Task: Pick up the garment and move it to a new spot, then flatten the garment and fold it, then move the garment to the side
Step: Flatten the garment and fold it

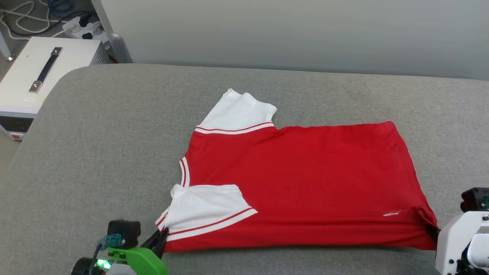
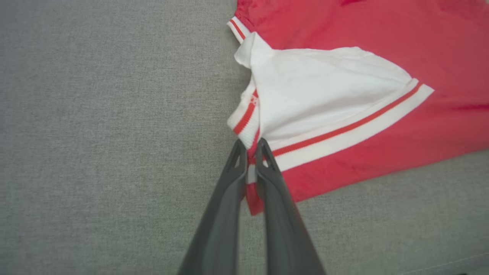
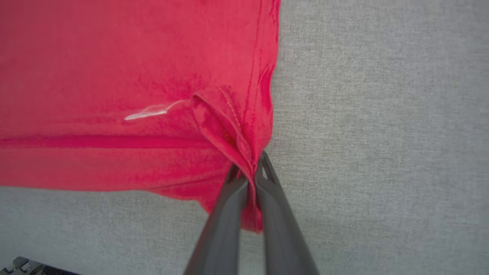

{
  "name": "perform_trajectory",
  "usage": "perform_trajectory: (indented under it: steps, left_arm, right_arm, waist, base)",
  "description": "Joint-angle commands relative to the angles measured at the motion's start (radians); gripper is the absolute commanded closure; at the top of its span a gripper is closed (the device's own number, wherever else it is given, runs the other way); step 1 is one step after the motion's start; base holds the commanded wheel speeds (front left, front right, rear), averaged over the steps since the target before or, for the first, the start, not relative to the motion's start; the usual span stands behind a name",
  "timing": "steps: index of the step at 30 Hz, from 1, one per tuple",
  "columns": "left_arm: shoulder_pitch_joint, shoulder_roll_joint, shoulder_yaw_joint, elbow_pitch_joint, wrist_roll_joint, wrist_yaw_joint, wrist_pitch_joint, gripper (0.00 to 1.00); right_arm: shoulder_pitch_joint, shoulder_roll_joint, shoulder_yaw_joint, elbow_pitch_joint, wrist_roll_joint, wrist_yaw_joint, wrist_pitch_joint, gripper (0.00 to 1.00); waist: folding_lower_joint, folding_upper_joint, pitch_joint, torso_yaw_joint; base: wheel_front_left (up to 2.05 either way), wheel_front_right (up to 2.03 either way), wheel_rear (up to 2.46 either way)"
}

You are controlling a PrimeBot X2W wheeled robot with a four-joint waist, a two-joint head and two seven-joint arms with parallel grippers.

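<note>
Both my left end effector and right end effector pinch thin jersey corners; uneven pulling could slip one

white box cut by left edge | white mark on garment too small to read

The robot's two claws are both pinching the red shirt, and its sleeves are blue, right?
Not quite. The sleeves are white with red stripes, as the head view shows. The left gripper and right gripper are indeed both pinching the red garment.
</note>
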Motion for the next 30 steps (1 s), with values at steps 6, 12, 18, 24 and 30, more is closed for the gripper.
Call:
perform_trajectory:
  steps: [6, 12, 18, 24, 30]
  left_arm:
    - [0.063, 0.035, -0.008, -0.061, -0.016, 0.022, 0.032, 1.00]
    - [0.052, 0.014, -0.031, -0.043, -0.007, 0.020, 0.037, 1.00]
    - [0.021, -0.017, -0.055, 0.027, -0.004, -0.008, 0.034, 1.00]
    - [-0.001, -0.036, -0.068, 0.093, -0.005, -0.029, 0.026, 1.00]
    - [-0.013, -0.050, -0.074, 0.133, -0.012, -0.045, 0.021, 1.00]
  right_arm:
    - [0.081, -0.030, -0.028, -0.080, 0.033, -0.002, 0.102, 1.00]
    - [0.115, -0.010, -0.039, -0.097, 0.015, -0.002, 0.128, 1.00]
    - [0.099, 0.010, -0.025, -0.065, -0.001, -0.002, 0.101, 1.00]
    - [0.070, 0.010, -0.002, -0.011, -0.013, -0.002, 0.060, 1.00]
    - [0.052, 0.003, 0.014, 0.030, -0.014, -0.002, 0.035, 1.00]
  waist:
    - [0.0000, 0.0000, 0.004, -0.009]
    - [0.0000, 0.0000, 0.024, -0.013]
    - [0.0000, 0.0000, 0.048, -0.018]
    - [0.0000, 0.0000, 0.065, -0.017]
    - [0.0000, 0.0000, 0.063, -0.012]
  base:
    - [0.00, 0.00, 0.00]
    - [0.00, 0.00, 0.00]
    - [0.00, 0.00, 0.00]
    - [0.00, 0.00, 0.00]
    - [0.00, 0.00, 0.00]
